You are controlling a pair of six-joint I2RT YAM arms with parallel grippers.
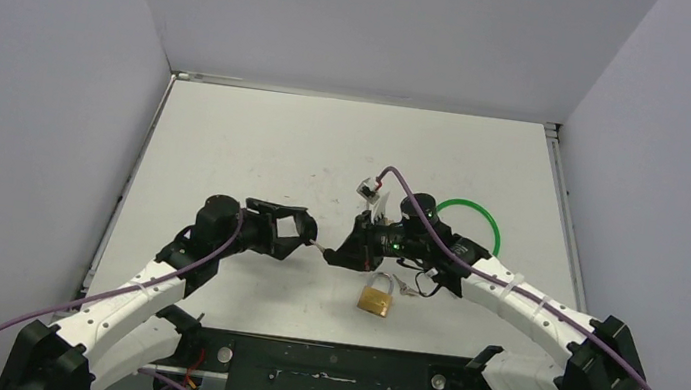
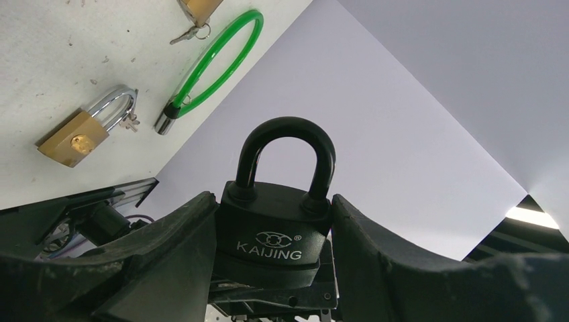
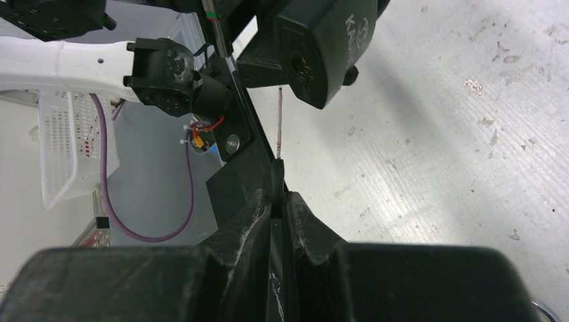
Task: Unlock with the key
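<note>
Left gripper (image 2: 272, 209) clamped on black padlock (image 2: 272, 238) body, shackle poking out past fingers. Right gripper (image 3: 278, 201) pinching key (image 3: 279, 124), blade tip just beside keyhole (image 3: 300, 64) on padlock's underside.

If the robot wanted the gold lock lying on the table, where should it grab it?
Probably by the square body of the gold lock, coming straight down from above. It lies flat on the table, so the tool can pinch its two straight side edges. The shiny loop at the far end is thin and round, so it would likely slip, and small keys lie beside it.
</note>
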